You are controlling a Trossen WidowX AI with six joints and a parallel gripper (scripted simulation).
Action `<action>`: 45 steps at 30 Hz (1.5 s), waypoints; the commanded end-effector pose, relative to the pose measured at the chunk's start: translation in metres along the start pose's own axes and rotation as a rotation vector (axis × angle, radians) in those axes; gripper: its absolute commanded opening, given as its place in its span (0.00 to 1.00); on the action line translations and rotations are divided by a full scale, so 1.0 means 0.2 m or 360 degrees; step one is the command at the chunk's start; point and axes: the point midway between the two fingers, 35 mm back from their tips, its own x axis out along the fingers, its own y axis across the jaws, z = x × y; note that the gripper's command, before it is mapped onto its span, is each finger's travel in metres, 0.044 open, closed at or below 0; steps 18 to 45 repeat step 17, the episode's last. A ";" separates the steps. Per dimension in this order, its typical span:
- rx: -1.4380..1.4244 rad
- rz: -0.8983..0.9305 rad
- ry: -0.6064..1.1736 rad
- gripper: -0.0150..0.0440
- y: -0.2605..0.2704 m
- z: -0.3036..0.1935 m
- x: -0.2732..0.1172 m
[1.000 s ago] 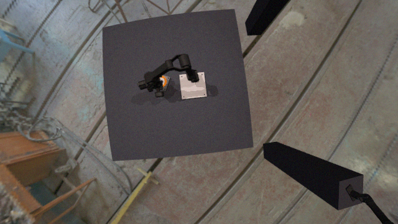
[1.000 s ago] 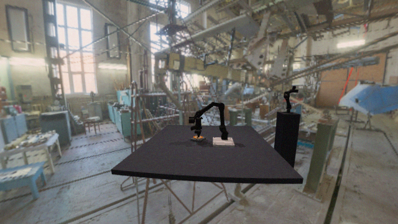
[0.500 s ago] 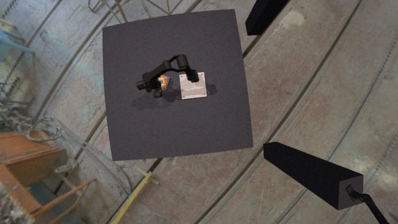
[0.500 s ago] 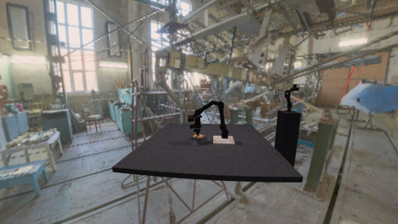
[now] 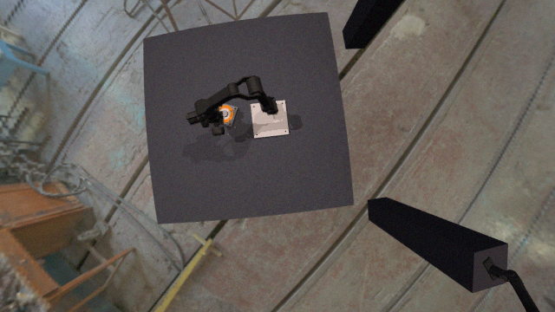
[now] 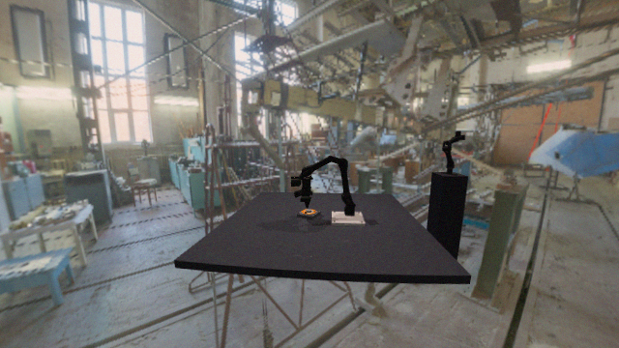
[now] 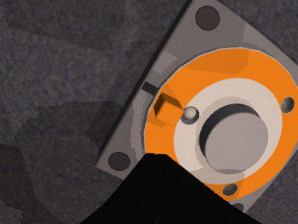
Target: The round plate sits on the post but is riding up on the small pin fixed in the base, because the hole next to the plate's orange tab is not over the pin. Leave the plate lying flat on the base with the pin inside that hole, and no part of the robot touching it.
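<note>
The pincer (image 5: 213, 118) (image 6: 307, 206) (image 7: 154, 163), closed on nothing, is beside the tab (image 7: 169, 113) of the plate (image 5: 231, 113) (image 6: 314, 212) (image 7: 225, 62) around its post (image 7: 237, 142); brushing sideways while lifting could turn the hole off the pin (image 7: 189, 112).

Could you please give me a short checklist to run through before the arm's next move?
1. Centre hole of the plate around the post: ok.
2. Pin showing inside the hole next to the orange tab: ok.
3. Plate lying fully flat on the base: cannot tell.
4. Gripper shut, with nothing held: ok.
5. Gripper free of the plate: cannot tell; its tip is very near.
</note>
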 end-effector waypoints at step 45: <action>0.0000 0.0002 -0.0012 0.25 0.00 0.00 -0.05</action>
